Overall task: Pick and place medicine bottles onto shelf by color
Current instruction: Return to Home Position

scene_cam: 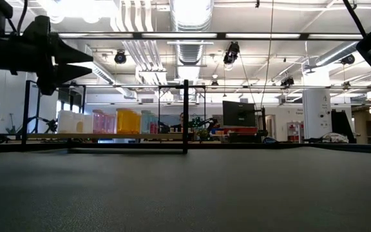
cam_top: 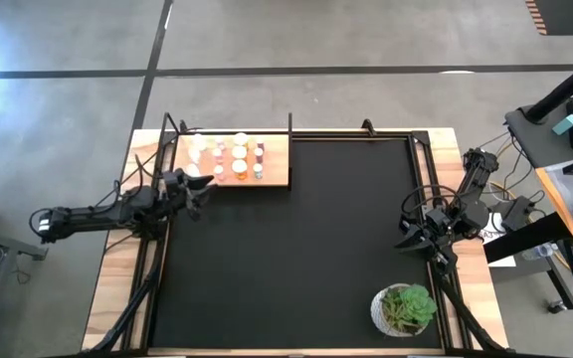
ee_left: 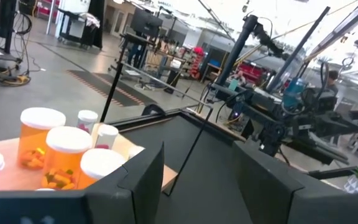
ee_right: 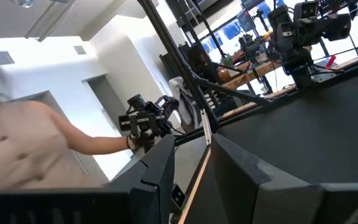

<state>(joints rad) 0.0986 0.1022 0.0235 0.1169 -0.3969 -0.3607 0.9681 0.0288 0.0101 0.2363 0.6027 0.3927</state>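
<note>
All the bottles [cam_top: 235, 159] stand on the shelf [cam_top: 279, 169] at the far left of the mat [cam_top: 296, 259], sorted in short rows. From table height the rows read white, pink, orange and then a paler group. None shows loose on the mat, so the sorting looks finished and only the retreat to home is left.

The left gripper [cam_top: 196, 196] hovers off the shelf's near left corner, just beside the bottles, released and holding nothing. Its wrist view shows orange and white-capped bottles close by one finger. To do this step well, I would lift it first, then draw it back to the left and away from the rows. The jaws should stay apart and no swing should cross the thin black posts [scene_cam: 185, 116]. A sideways sweep at this height could knock the nearest bottles out of line.

The right gripper [cam_top: 409, 237] waits at the mat's right edge, also released and empty, well apart from the shelf and a little far of the plant [cam_top: 404, 308] in the near right corner.

The mat is flat, dark and matte, and covers most of a light-wood table [cam_top: 117, 288]. Around it lies grey concrete floor [cam_top: 366, 40] marked with dark lines. Beyond the table is a bright open workshop with ceiling ducts, strip lights, monitors and other rigs.
</note>
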